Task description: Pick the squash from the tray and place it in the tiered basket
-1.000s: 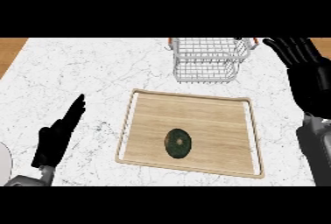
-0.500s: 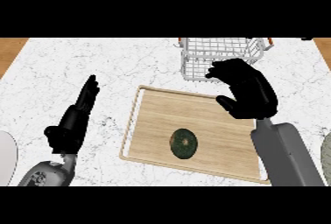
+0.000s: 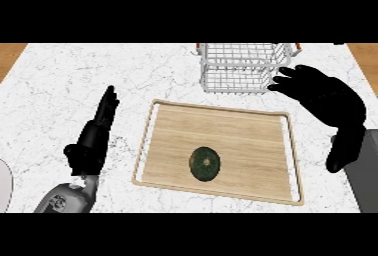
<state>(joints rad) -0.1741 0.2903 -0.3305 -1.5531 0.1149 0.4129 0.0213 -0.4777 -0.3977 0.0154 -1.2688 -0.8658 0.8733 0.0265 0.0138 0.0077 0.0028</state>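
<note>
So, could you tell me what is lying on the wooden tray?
Only the dark green squash lies on the tray, near its front middle; the rest is bare wood. Nothing overlaps the tray, so only the patch beneath the squash is hidden.

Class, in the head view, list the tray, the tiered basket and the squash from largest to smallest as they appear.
1. tray, by far the widest.
2. tiered basket, clearly smaller than the tray, though it sits farther from the camera, at the view's top edge.
3. squash, smallest, lying on the tray.
</note>
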